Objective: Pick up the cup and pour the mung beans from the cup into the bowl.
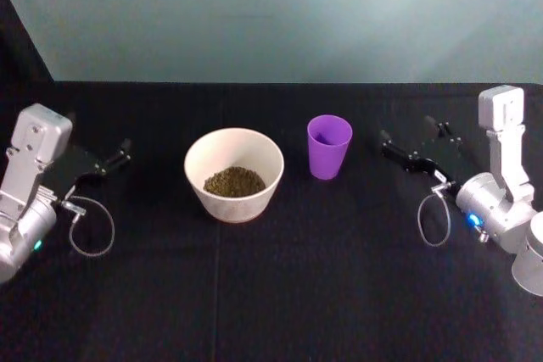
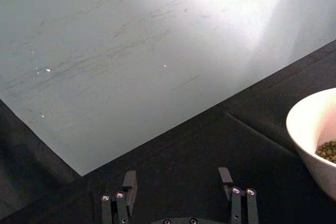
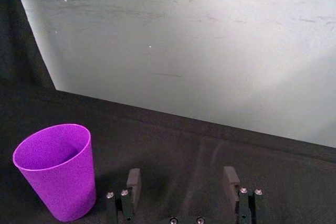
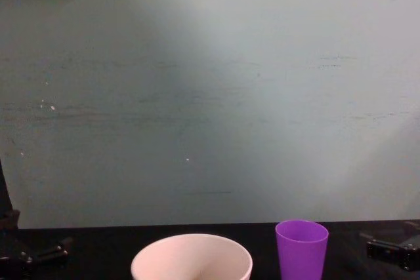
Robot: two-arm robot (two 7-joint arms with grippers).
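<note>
Standing upright left of open, empty right pincer [image 1: 411, 148], cup [image 1: 328, 147], bowl [image 1: 234, 174] beyond.

A table covered in black cloth [image 1: 280, 294] carries everything here, its far edge meeting a pale blue-green wall [image 1: 280, 14]. Near the middle of the cloth stands the bowl [image 1: 234, 174], wide and cream-pink, upright, with a heap of mung beans [image 1: 235, 181] in its bottom. To the bowl's right and slightly farther back, near it but not touching, stands the cup [image 1: 328, 147], a purple tumbler, upright with its mouth open upward.
</note>
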